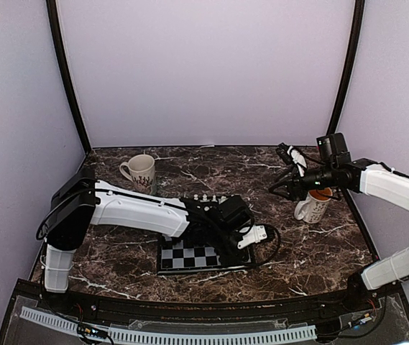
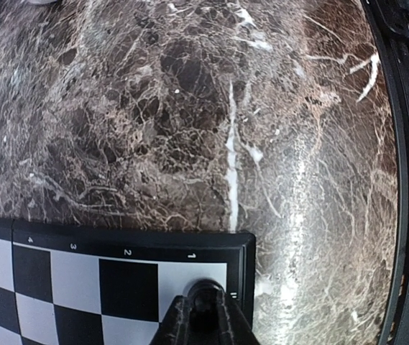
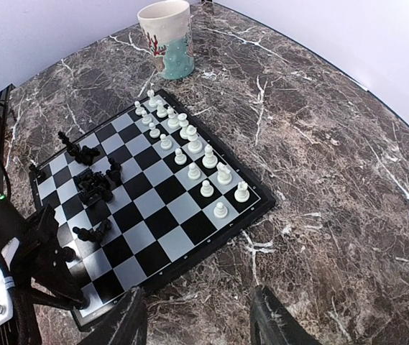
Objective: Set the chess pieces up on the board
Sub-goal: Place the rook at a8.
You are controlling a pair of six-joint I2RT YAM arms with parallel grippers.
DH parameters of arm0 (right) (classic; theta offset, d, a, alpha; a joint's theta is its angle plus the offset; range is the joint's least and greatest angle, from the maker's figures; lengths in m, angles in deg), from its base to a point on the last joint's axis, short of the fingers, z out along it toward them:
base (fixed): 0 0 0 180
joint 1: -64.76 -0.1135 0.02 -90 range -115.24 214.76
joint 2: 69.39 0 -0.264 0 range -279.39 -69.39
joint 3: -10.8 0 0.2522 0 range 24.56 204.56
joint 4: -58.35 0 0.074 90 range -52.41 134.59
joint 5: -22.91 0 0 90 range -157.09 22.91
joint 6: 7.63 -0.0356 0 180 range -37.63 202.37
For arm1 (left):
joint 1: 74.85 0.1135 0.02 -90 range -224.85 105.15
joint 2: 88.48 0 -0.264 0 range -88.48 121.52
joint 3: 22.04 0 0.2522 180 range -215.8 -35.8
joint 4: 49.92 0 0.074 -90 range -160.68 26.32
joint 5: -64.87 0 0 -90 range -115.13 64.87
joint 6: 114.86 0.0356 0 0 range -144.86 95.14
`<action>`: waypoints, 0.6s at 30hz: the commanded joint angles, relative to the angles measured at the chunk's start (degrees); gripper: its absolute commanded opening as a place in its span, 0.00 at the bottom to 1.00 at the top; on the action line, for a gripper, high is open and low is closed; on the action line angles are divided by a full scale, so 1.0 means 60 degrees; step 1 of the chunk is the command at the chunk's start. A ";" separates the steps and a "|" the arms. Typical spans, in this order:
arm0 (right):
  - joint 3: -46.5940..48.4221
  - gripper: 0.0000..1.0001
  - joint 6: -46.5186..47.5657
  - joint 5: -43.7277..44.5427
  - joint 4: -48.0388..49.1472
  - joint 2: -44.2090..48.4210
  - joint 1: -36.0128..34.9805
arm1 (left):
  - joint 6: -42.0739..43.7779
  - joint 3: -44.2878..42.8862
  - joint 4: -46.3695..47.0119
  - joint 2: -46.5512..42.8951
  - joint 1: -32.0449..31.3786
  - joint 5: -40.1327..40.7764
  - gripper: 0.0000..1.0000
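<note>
The board lies at the table's middle; it also shows in the top view. White chess pieces stand in two rows along its far side. Several black pieces lie jumbled on the middle squares. My left gripper is shut on a black piece over the white corner square by the rim, at the board's near right corner. My right gripper is open and empty, held high to the right of the board.
A patterned mug stands behind the board's far left corner, also seen in the right wrist view. A second mug stands at the right under my right arm. The left arm lies across the board.
</note>
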State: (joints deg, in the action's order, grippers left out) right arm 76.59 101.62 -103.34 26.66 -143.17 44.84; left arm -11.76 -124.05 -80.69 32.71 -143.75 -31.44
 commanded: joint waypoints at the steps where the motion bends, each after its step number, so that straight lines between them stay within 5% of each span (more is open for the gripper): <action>1: -0.0069 0.49 0.0074 -0.0156 0.0206 -0.0066 0.0024 | 0.0131 -0.0307 -0.0328 0.0016 -0.0059 0.0115 0.21; 6: -0.0073 0.49 0.0083 -0.0180 0.0191 -0.0096 0.0015 | 0.0101 -0.0335 -0.0328 0.0017 -0.0064 0.0203 0.28; 18: -0.0054 0.49 0.0117 -0.0195 0.0133 -0.0111 0.0021 | -0.0009 -0.0280 -0.0138 0.0068 -0.0060 0.0703 0.28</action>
State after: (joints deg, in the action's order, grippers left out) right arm 76.59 101.82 -103.52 26.62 -143.65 44.84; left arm -11.60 -124.70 -81.33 32.75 -143.78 -29.01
